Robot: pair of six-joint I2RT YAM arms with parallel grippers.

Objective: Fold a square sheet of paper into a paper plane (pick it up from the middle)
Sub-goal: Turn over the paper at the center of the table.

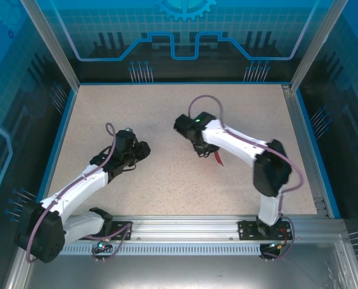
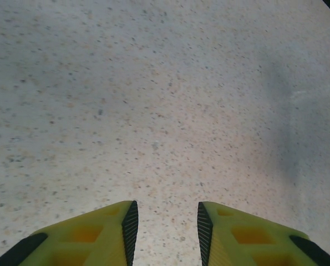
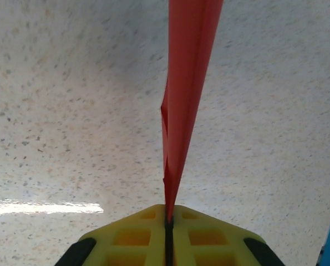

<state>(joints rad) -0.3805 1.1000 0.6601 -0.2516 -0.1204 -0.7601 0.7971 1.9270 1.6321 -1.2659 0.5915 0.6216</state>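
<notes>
From above, the left arm [image 1: 82, 180] reaches toward the middle of the speckled surface [image 1: 166, 108]. The right arm [image 1: 239, 147] carries the red folded paper [image 1: 218, 158] near the centre, a little toward the right edge.

At the left wrist, the left jaws stand apart, bare surface showing between the yellow fingers [image 2: 98, 235]; the paper's red edge shows far right.

At the right wrist, the right jaws are pressed together, clamped on the narrow end of the creased, pointed paper.

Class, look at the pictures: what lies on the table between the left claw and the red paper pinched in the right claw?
Nothing: the top view shows bare speckled table between the left claw and the red paper.
</notes>
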